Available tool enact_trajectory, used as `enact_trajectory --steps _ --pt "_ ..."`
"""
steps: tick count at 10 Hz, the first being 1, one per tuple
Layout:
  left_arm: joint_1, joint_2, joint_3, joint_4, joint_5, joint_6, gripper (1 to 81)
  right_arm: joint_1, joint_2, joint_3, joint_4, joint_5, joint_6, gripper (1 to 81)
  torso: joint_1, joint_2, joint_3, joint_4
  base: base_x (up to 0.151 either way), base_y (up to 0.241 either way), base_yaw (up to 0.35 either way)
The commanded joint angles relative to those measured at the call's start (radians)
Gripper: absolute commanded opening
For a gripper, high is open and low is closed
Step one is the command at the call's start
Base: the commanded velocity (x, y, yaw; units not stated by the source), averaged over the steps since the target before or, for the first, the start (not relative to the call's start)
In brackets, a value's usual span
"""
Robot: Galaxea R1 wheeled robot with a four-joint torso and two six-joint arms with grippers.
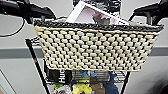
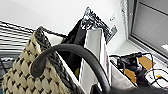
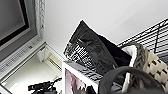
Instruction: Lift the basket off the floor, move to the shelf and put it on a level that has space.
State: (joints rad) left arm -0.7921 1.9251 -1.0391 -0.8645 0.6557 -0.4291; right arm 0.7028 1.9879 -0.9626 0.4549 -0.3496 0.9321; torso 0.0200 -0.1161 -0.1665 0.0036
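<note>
The head view faces the basket (image 1: 96, 48) close up, while both wrist views look upward past its rim.

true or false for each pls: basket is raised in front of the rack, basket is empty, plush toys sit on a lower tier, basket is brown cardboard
1. The basket is raised in front of the shelf. True: it hangs above the lower tiers, between the two arms.
2. The basket is empty. False: a white box and a dark printed package stick up out of it.
3. Plush toys sit on a lower tier. True: yellow and blue toys show below the basket.
4. The basket is brown cardboard. False: it is cream woven with a dark rim and a dark loop handle.
</note>
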Motion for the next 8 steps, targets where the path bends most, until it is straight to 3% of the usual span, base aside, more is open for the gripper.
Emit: enact_trajectory --steps 1,8 --pt "-0.154 0.101 -0.150 -0.013 -0.022 0.003 1.0 0.154 0.057 -0.106 -0.018 0.043 -0.029 1.0 0.000 0.000 0.000 0.000 0.000 0.000 0.000" --pt "-0.150 0.221 -0.353 0.007 0.024 0.010 1.0 0.163 0.195 -0.305 -0.019 0.011 -0.042 1.0 0.000 0.000 0.000 0.000 0.000 0.000 0.000"
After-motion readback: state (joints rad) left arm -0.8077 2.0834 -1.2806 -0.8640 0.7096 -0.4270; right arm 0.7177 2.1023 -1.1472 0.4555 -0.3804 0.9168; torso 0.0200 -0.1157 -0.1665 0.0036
